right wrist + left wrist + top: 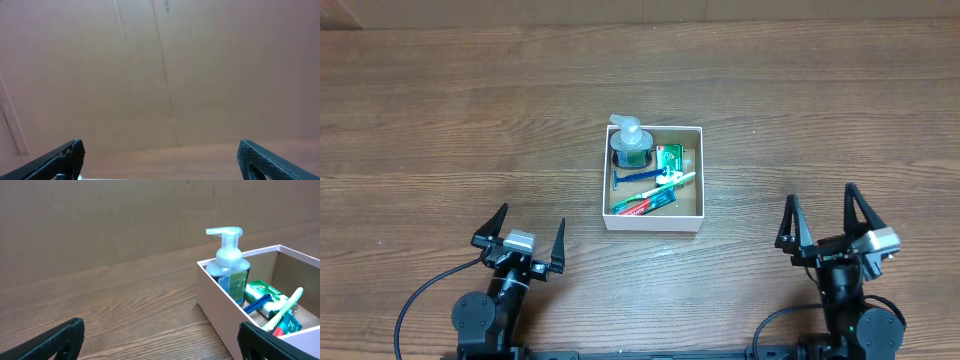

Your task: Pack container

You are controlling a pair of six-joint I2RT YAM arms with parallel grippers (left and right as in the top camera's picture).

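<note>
The container (652,223) is a square white-walled box with a brown floor at the table's middle. It holds a clear pump bottle (630,143), a green packet (667,157), a blue razor (632,178), a green-white toothbrush (665,185) and a red-green tube (646,205). The left wrist view shows the container (215,300), the pump bottle (229,262) and the green packet (260,289). My left gripper (527,232) is open and empty, near-left of the box. My right gripper (825,215) is open and empty, near-right of it.
The wooden table (450,120) stretches around the box. A brown cardboard wall (160,70) stands along the far edge and fills the right wrist view.
</note>
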